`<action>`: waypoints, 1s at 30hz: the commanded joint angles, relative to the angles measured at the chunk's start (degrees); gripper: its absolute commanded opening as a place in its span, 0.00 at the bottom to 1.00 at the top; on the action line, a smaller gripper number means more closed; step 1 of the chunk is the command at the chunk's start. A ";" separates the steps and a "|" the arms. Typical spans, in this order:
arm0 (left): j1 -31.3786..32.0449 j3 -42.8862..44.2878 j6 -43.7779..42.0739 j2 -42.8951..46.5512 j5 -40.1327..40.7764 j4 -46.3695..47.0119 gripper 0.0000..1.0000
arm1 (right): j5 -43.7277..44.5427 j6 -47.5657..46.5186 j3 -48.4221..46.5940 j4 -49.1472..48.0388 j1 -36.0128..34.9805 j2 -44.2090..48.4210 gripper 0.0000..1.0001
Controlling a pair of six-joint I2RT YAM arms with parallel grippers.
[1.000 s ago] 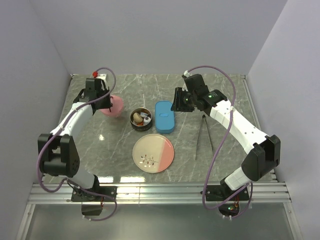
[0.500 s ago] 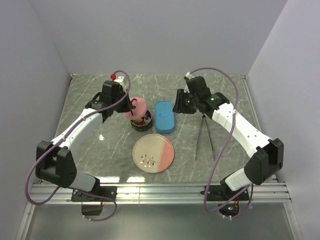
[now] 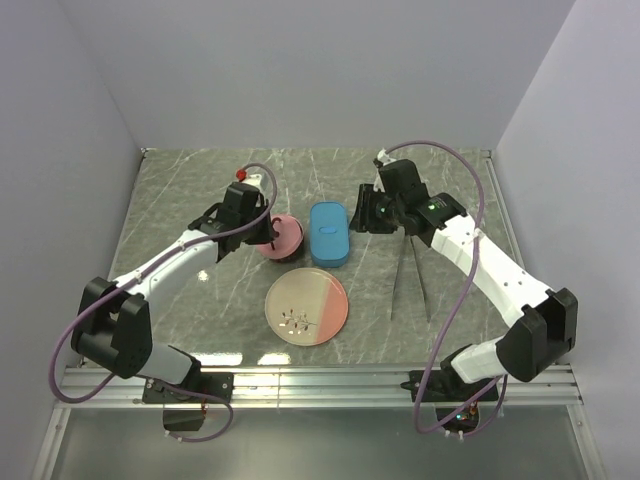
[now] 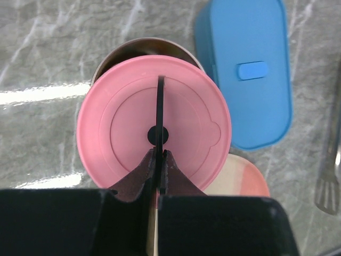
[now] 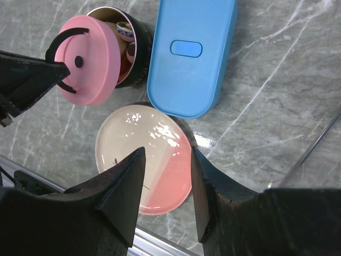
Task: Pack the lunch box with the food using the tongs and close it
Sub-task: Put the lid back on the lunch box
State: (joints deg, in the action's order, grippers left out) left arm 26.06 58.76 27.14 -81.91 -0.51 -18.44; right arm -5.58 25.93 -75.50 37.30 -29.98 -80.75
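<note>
The lunch box [image 5: 139, 33] is a dark round tin with toy food [image 5: 126, 30] showing inside. A pink lid [image 4: 154, 128] hangs tilted over it, covering most of its mouth; the right side of the lunch box [image 4: 144, 44] and some of the food show past it. My left gripper [image 4: 159, 154] is shut on the lid's thin black handle [image 4: 160, 106]. In the top view the lid [image 3: 283, 238] sits just left of the blue case. The silver tongs [image 3: 410, 275] lie on the table at the right. My right gripper [image 5: 168, 154] hovers open and holds nothing.
A blue oblong case [image 3: 329, 233] lies right of the lunch box. A round beige-and-pink plate [image 3: 307, 306] sits in front of both and carries no food. The tongs' tip [image 4: 330, 170] shows at the left wrist view's right edge.
My left arm swung right, carrying the pink lid from a short way left of the lunch box to over it. The right arm shifted slightly right, its jaws as open as before.
</note>
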 commanded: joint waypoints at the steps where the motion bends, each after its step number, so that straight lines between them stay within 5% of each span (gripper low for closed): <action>1: 0.92 -1.10 1.17 2.37 4.20 4.63 0.00 | 0.22 -0.27 0.45 -1.70 0.53 2.26 0.47; 30: 2.76 2.32 -0.59 -7.30 7.19 8.60 0.00 | -0.39 -1.15 0.01 -0.74 0.88 3.67 0.47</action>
State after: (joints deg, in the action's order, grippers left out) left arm 28.42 58.46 27.44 -88.47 6.33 -11.18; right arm -5.65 25.67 -74.63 37.28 -29.61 -78.89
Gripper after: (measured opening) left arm 0.058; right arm 0.470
